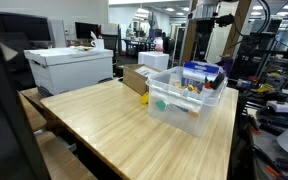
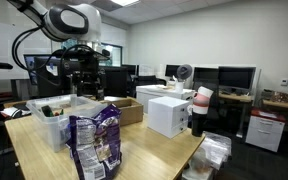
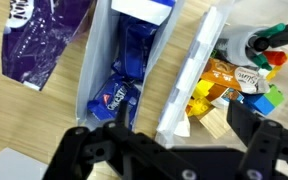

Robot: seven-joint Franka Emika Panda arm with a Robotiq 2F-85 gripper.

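The gripper [image 3: 169,148] hangs wide open and empty, pointing down over a clear bin [image 3: 96,70] near the bench [image 3: 9,112] edge. Blue snack packets [image 3: 124,88] lie loose inside, directly beneath it. A second bin [image 3: 189,85] keeps toy blocks [image 3: 269,97] apart, and a purple bag [image 3: 39,40] stands just beside.

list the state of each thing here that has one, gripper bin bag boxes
gripper: open, empty, above the clear bin
clear bin: no lid, holds snack packets and toys
purple bag: upright on the table, beside the bin
cardboard box: top open
white box: closed
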